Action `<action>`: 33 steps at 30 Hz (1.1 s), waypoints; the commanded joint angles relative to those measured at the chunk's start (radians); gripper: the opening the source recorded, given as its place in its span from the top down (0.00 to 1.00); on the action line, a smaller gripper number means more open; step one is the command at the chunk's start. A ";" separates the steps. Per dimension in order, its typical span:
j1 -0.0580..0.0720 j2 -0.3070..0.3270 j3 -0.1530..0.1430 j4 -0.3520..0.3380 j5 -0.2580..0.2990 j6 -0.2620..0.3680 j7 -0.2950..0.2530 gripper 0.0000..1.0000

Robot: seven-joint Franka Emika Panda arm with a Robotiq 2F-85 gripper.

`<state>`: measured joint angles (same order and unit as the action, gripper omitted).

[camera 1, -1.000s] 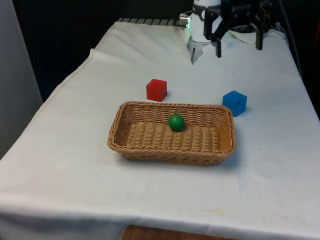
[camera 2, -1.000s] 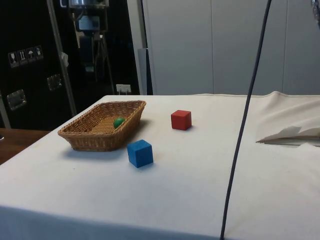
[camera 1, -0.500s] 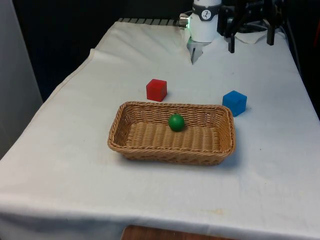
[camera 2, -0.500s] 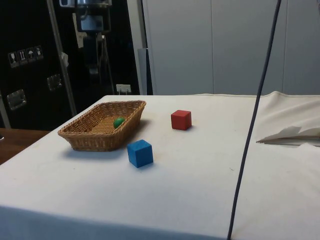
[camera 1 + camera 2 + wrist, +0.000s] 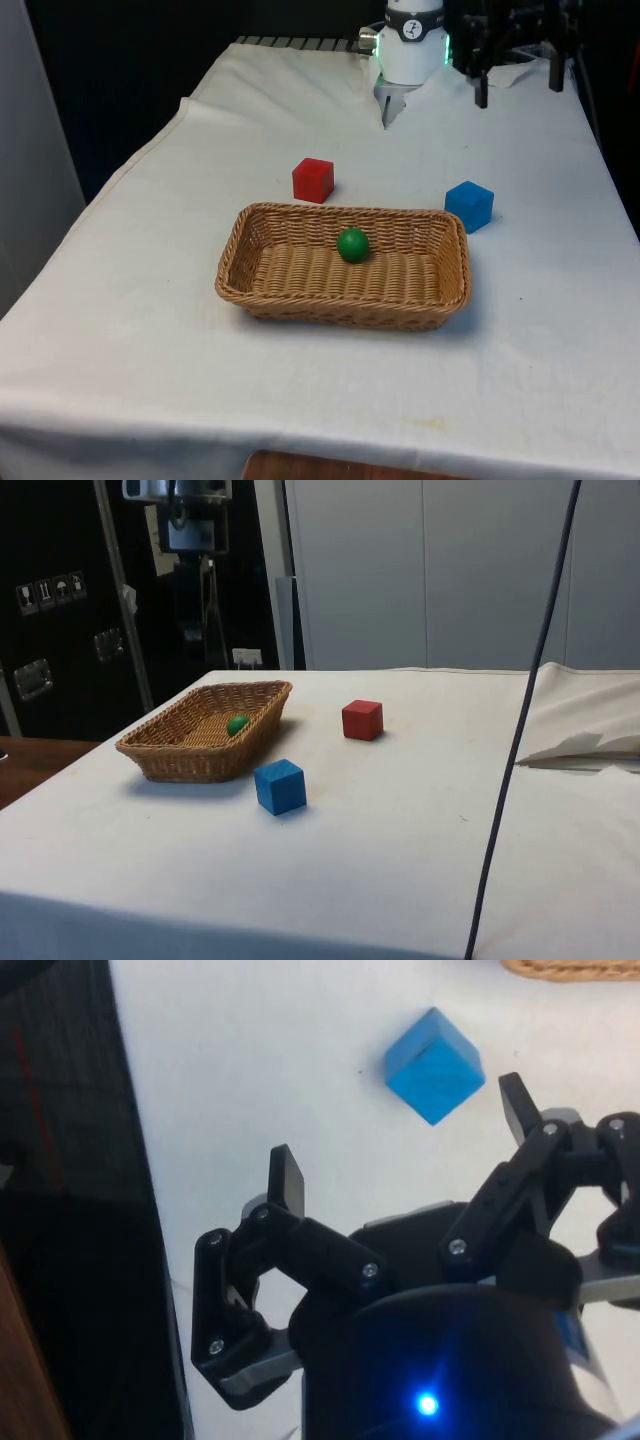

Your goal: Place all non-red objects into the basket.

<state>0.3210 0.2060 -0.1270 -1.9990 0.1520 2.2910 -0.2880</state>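
A woven basket (image 5: 236, 262) (image 5: 150, 746) stands mid-table with a green ball (image 5: 352, 244) (image 5: 237, 724) inside it. A blue cube (image 5: 469, 205) (image 5: 279, 786) (image 5: 434, 1065) rests on the cloth just off the basket's far corner on the front view's right. Beyond the basket's far side lies a red cube (image 5: 313, 180) (image 5: 362, 720). My gripper (image 5: 518, 85) (image 5: 197, 620) (image 5: 402, 1140) hangs high above the table, farther back than the blue cube and a little toward the front view's right. It is open and holds nothing.
The robot's white base (image 5: 410, 50) stands at the table's far end. A dark cable (image 5: 520, 740) hangs across the side view. A fold of bunched cloth (image 5: 580, 745) lies near the base. The table's edge runs close by on the front view's right.
My gripper has drifted toward the front view's right, staying high and open. The cubes, ball and basket have not moved.
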 commanded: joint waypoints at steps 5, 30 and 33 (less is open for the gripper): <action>0.007 0.009 0.019 -0.006 -0.014 0.020 0.025 0.00; -0.003 0.075 0.054 -0.075 0.016 0.129 -0.160 0.00; -0.005 0.079 0.055 -0.088 0.016 0.145 -0.181 0.00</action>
<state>0.3200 0.2850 -0.0780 -2.0820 0.1540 2.4220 -0.4550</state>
